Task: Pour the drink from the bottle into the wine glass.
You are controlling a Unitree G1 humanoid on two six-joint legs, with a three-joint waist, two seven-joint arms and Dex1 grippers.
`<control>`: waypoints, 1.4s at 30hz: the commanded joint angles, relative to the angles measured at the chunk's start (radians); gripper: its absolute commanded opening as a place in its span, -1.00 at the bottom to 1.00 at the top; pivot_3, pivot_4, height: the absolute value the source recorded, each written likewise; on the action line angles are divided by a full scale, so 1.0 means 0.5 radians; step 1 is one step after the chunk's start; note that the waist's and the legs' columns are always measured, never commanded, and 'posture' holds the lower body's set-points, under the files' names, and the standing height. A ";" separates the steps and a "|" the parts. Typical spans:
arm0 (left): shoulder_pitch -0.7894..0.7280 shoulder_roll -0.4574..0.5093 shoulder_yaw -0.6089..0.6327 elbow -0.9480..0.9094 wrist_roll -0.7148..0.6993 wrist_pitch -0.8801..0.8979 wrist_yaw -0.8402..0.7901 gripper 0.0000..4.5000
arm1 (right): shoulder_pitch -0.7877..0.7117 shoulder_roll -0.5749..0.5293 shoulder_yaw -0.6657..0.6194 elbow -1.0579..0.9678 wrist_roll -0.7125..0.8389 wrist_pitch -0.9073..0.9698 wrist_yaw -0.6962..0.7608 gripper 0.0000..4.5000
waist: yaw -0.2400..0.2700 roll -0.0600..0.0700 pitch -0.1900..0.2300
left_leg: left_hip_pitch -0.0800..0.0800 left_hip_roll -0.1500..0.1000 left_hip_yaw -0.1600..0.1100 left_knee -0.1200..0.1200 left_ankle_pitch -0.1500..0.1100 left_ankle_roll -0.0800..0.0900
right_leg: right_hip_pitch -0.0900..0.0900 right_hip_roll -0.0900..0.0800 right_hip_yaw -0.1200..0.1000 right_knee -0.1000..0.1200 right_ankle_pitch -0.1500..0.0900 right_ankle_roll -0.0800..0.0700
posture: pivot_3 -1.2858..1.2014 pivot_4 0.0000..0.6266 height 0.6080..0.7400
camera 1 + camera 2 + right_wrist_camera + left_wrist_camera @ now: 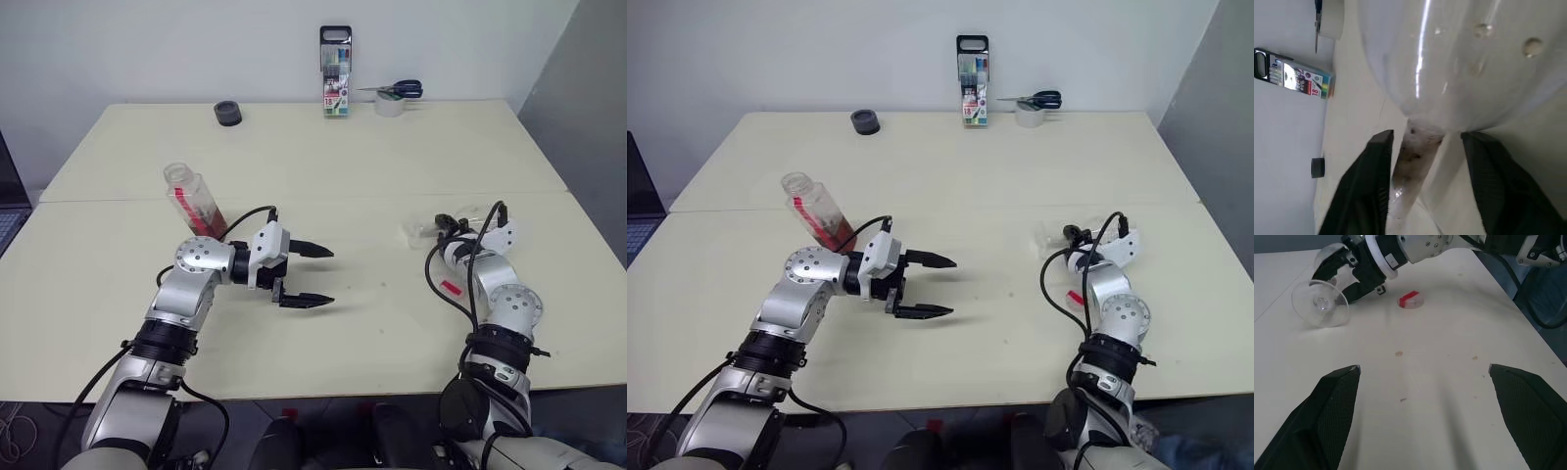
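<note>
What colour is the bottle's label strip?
Red, running up the clear bottle; clearest in the left eye view.

Light: bright, even, from overhead; the cream table (392,157) is evenly lit.
Shadows: soft and faint, under the left gripper (306,275).
Glare: a thin white streak down the wine glass (1449,58) in the right wrist view.
Focus: head views sharp; the glass bowl close to the wrist lens looks soft.
</note>
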State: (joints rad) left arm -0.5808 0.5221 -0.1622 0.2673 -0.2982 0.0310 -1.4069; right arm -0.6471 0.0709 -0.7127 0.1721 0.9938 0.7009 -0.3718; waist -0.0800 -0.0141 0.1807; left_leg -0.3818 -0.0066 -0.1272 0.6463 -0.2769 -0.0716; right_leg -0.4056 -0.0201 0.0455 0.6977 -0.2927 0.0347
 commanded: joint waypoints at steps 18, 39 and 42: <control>0.198 0.024 0.165 -0.285 -0.038 0.257 0.439 1.00 | 0.777 -0.707 1.559 -0.538 -1.236 -0.407 0.854 -0.89 | -0.001 0.002 -0.005 | 0.000 -0.001 -0.004 0.000 0.000 0.000 | 0.003 0.000 -0.002 -0.003 0.000 0.001 | 0.03 -0.52 1.00; 0.605 0.144 0.440 -0.839 -0.074 0.750 1.026 1.00 | 0.158 -0.451 1.682 0.095 -1.696 -1.162 1.352 -0.89 | -0.007 -0.006 -0.009 | 0.032 0.004 -0.004 -0.014 0.000 0.000 | 0.034 0.003 -0.002 -0.019 -0.002 -0.001 | 0.03 -0.52 1.00; 0.657 0.165 0.526 -0.943 -0.107 0.846 1.118 1.00 | -0.044 -0.371 1.744 0.492 -1.790 -1.332 1.441 -0.89 | -0.006 -0.005 -0.007 | 0.031 0.002 -0.004 -0.014 0.000 0.000 | 0.033 0.000 -0.003 -0.021 -0.002 -0.001 | 0.03 -0.52 1.00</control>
State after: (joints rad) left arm -0.2535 0.5913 0.0574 -0.1444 -0.3196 0.4368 -0.8727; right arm -0.6436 -0.1255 0.1439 0.3663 0.1216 0.0963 0.3213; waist -0.0830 -0.0164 0.1772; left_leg -0.3661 -0.0054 -0.1292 0.6392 -0.2770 -0.0717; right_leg -0.3886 -0.0202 0.0440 0.6867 -0.2934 0.0341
